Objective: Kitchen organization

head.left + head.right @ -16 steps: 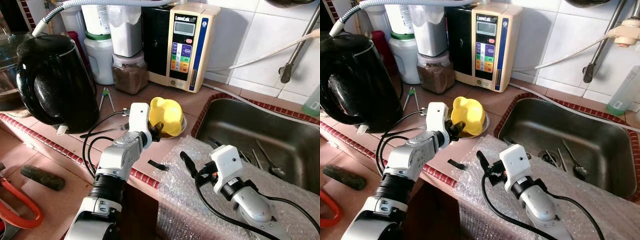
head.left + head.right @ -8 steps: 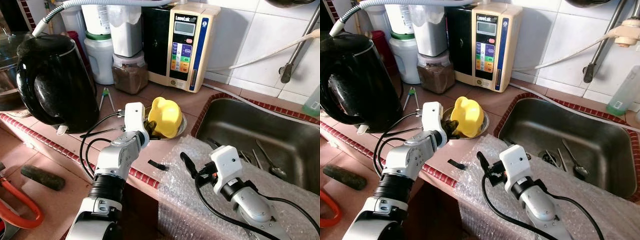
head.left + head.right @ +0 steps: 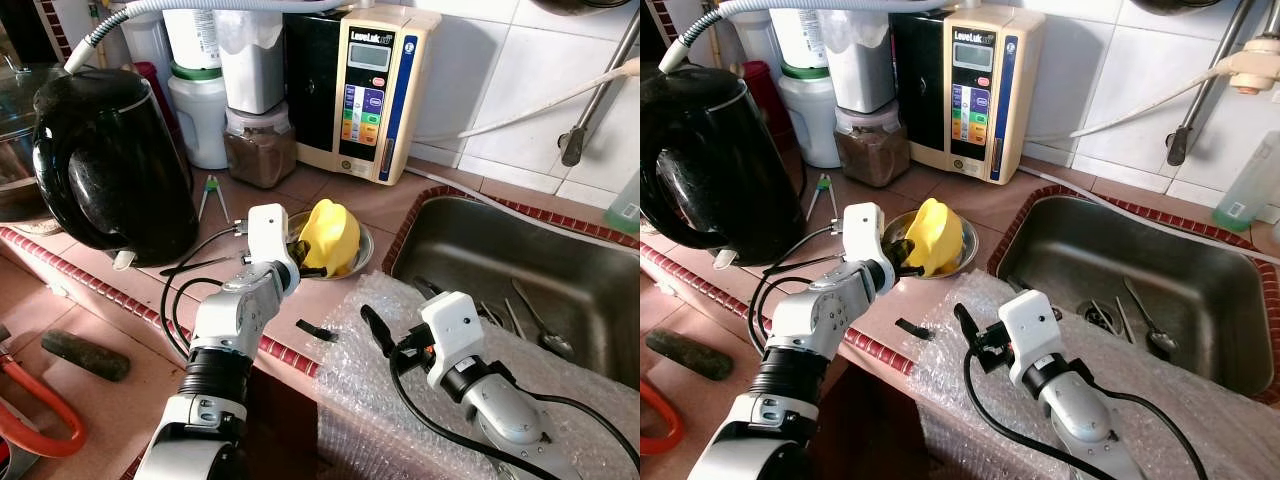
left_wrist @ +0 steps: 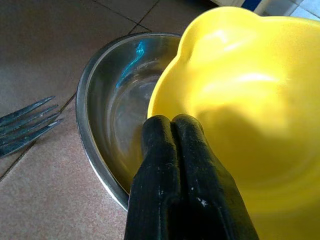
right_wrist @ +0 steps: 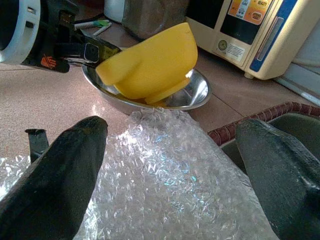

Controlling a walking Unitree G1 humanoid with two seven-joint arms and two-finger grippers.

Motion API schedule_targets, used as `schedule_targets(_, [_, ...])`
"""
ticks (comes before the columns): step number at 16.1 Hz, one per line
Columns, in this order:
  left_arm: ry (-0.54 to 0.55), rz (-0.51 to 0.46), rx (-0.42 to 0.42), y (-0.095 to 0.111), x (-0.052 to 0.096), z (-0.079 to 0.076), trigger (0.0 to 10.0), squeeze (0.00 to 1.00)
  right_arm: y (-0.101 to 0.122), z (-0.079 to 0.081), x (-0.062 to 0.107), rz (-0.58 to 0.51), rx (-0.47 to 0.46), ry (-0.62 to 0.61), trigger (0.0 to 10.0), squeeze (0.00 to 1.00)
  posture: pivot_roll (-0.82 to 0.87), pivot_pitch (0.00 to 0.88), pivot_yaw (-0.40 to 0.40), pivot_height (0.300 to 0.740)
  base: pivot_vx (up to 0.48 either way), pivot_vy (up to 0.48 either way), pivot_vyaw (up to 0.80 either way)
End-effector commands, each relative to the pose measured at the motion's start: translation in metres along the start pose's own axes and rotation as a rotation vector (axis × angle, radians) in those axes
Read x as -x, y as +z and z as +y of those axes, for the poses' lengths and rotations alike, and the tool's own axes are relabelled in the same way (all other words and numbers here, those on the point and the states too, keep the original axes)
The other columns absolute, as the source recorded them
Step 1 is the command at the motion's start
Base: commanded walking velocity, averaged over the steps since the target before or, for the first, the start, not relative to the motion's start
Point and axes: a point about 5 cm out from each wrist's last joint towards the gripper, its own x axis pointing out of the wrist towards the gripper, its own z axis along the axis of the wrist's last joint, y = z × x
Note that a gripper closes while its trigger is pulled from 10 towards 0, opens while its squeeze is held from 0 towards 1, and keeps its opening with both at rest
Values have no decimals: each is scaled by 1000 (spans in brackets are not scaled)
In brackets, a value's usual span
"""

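- The tiled desk [image 3: 110,290] is seen carrying a steel sink [image 3: 560,270] at the robot's right; a sheet of bubble wrap [image 3: 380,400] is draped over the desk's front edge beside it.
- A black kettle [image 3: 110,170] is stood at the left of the desk; a cream water machine [image 3: 375,90] is set against the wall tiles behind.
- The right pincer [image 5: 170,150] is held low over the bubble wrap, its fingers [image 5: 55,165] spread wide apart; nothing is gripped between them.
- A yellow bowl [image 3: 330,235] is held tilted on its edge inside a shallow steel dish [image 4: 107,120]; its side is pushed by the left pincer [image 3: 303,266], whose fingers [image 4: 172,165] are pressed together against the bowl's wall.
- A fork [image 4: 27,125] is laid on the desk just beside the steel dish; a small black clip [image 3: 318,329] is lain near the edge of the bubble wrap.
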Motion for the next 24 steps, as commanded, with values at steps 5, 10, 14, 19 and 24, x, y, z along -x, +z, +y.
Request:
schedule_targets(5, [-47,-294,65,46,7,-11,0,0,2,-2,-3,-13,9,-5,10000,1000,44,0,28,740,0,0,0])
schedule_targets(10, [-261,-398,72,56,17,-30,1725,0,1,-3,-3,-13,14,-2,10000,1000,44,0,26,740,0,0,0])
schedule_targets(14, [-434,-455,21,57,29,-46,10000,1000,0,-2,-4,-8,23,5,10000,1000,50,0,23,740,0,0,0])
schedule_targets(19, [-583,-441,-204,49,36,-56,10000,1000,-1,-1,-3,-6,25,5,10000,1000,49,0,23,740,0,0,0])
schedule_targets(24, [-526,-400,-296,31,31,-43,10000,1000,2,0,-2,-23,14,13,10000,1000,45,0,23,740,0,0,0])
